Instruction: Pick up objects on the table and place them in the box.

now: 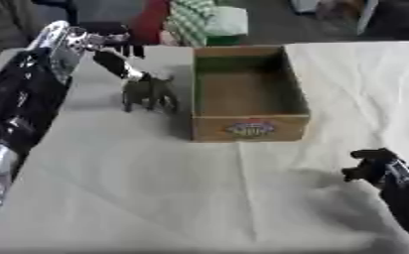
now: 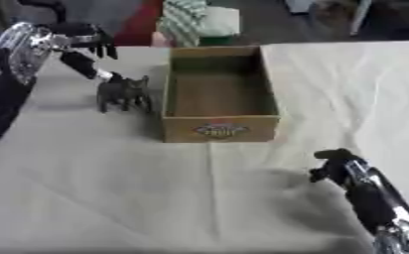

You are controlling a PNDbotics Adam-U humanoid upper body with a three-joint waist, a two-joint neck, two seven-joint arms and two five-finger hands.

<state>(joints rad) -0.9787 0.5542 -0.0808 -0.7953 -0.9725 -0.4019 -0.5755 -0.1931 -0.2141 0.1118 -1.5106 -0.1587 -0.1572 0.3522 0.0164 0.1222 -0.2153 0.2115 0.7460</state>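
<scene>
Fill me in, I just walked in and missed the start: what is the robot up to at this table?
It is clearing things off the table into a cardboard box, which looks empty so far. A small dark toy animal stands just left of the box. The left hand hangs above and behind the toy, fingers pointing mostly sideways, not holding it. The right hand sits idle near the lower right, fingers curled, holding nothing.

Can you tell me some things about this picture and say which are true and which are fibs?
1. The box has nothing in it. True.
2. The toy animal is inside the box. False: it stands on the table, left of the box.
3. The right hand holds the toy animal. False: it is near the lower right corner, holding nothing.
4. The left hand is up by the table's far left edge. True.
5. The box lies tipped over. False: it sits upright, open side up.
</scene>
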